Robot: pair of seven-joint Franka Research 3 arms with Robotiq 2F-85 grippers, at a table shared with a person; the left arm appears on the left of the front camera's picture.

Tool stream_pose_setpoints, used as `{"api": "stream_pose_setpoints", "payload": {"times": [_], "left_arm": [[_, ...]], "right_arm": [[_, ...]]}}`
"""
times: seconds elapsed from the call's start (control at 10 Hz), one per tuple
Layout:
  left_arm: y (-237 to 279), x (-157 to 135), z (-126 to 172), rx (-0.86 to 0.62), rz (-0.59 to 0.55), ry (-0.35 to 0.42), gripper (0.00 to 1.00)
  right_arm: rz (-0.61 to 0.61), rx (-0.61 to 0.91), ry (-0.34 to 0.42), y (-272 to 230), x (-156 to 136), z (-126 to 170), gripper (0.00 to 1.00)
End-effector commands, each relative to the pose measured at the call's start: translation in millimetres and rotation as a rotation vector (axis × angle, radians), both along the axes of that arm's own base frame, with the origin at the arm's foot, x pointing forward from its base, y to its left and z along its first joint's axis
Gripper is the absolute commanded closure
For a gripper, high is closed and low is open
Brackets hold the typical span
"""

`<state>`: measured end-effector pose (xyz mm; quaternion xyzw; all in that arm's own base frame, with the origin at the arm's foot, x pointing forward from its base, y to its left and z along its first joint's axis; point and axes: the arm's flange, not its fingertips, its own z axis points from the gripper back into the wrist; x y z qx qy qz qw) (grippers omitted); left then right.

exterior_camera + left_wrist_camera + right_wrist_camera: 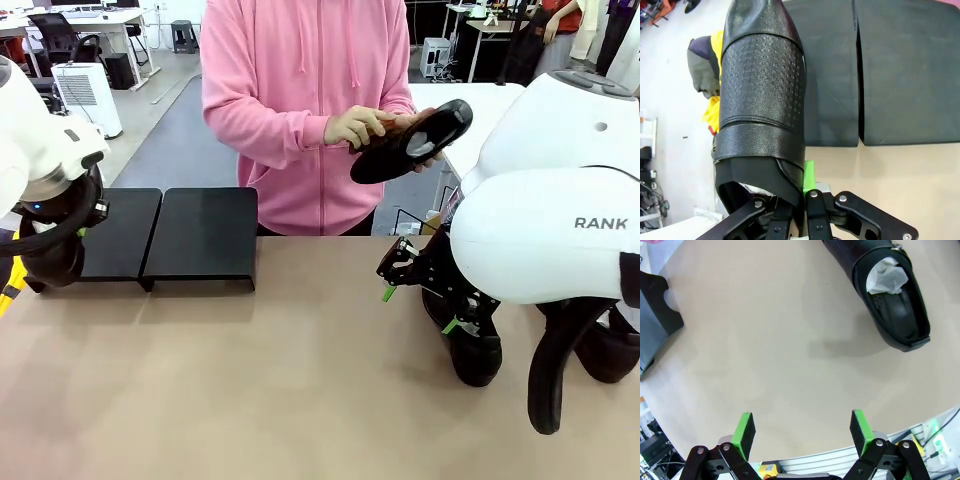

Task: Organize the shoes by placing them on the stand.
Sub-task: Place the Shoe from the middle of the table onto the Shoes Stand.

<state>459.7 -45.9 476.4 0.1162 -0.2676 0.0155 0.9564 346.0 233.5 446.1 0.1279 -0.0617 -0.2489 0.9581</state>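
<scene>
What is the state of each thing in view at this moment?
Left gripper: shut on a glossy black leather shoe.
Right gripper: open, empty.
Paper-stuffed black shoe: lying on the beige table.
Matte-black two-platform stand: no shoes on it.
Third black shoe: held in the person's hands.

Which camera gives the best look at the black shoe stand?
The front view: the stand shows both platforms side by side, legs included, the left arm hiding one end. The left wrist view shows their tops, partly behind the shoe in the left gripper. The right wrist view catches a dark corner, possibly it.
</scene>
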Motion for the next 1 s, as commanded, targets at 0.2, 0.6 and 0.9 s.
{"api": "stream_pose_setpoints", "payload": {"times": [0.2,0.6,0.9], "left_arm": [[15,22,-11,0.061,-0.118,-0.128,1.00],[38,46,-27,0.123,-0.095,-0.147,1.00],[40,61,-45,0.112,-0.071,-0.128,1.00]], "right_arm": [[0.014,0.000,-0.003,0,2,0,0.00],[0.014,0.000,-0.003,0,2,0,0.00],[0.014,0.000,-0.003,0,2,0,0.00]]}}
